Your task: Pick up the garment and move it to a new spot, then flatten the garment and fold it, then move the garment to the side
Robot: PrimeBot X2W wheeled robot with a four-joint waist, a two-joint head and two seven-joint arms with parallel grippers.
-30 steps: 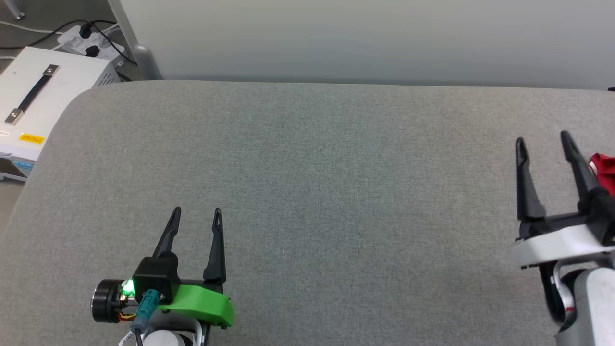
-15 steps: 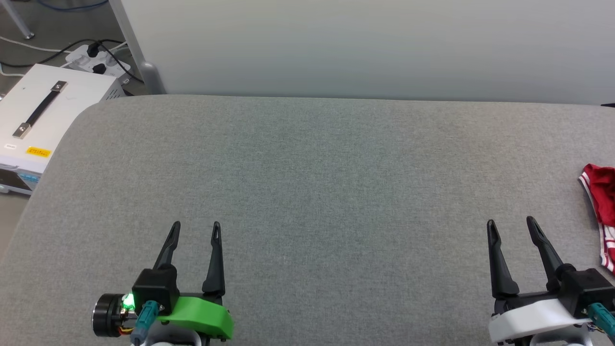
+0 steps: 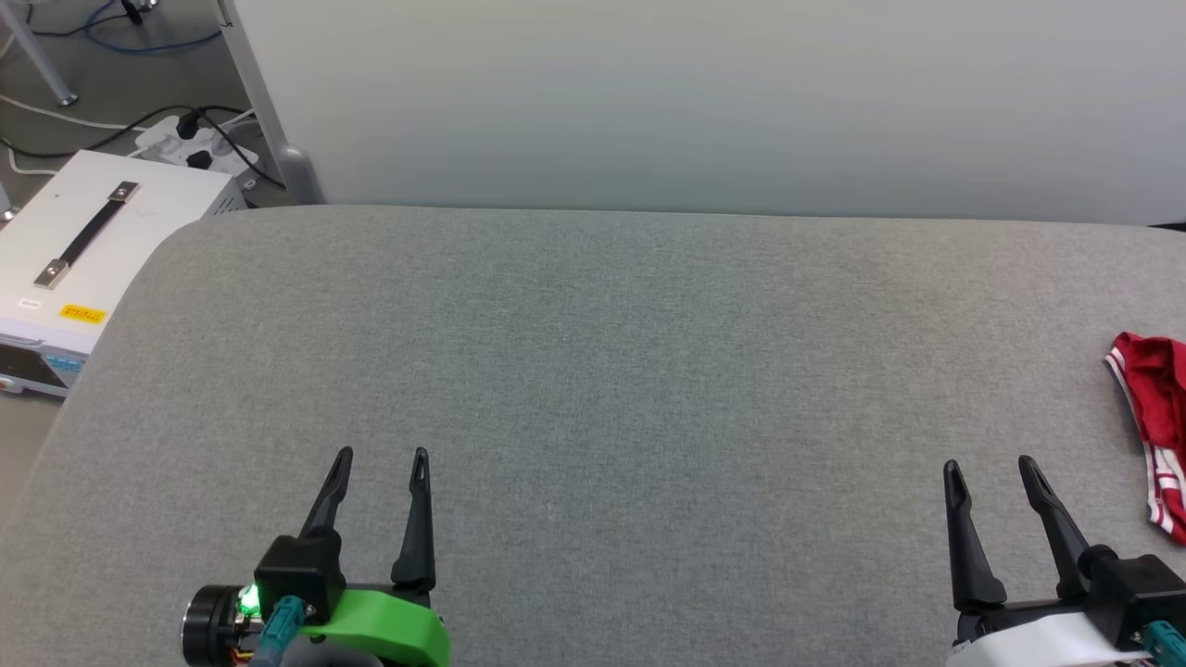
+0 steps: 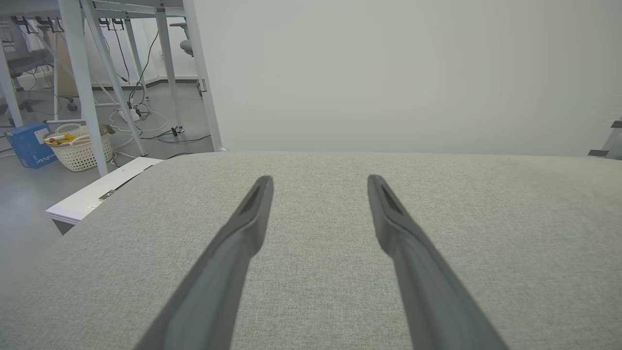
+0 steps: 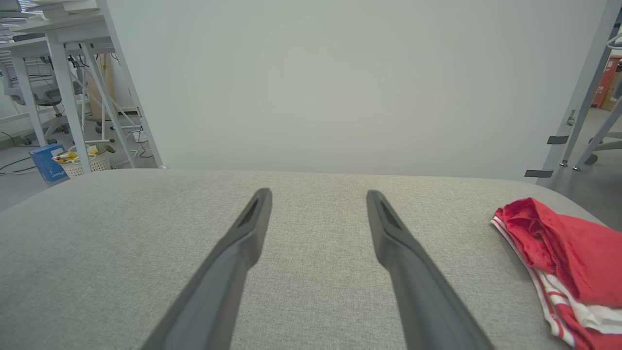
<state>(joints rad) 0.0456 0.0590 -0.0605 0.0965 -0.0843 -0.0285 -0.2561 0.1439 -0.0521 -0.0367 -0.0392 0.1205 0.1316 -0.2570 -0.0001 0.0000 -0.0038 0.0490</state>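
garment [image 3: 1158,398]: rightward of your right end effector [image 3: 990,465], which is released, empty
left end effector [image 3: 383,454]: released, farther away

I count one garment [image 3: 1158,408], a single red heap with white stripes, on one grey bench [image 3: 649,371]. There are two tools, the left tool [image 3: 382,454] and the right tool [image 3: 989,461], each with two dark fingers [image 3: 417,519], four in all. On the floor past the bench's left end: one white case [image 3: 139,222] with one black handle [image 3: 88,232], one power strip [image 3: 190,144], one white basket [image 4: 80,148] and one blue box [image 4: 28,144].
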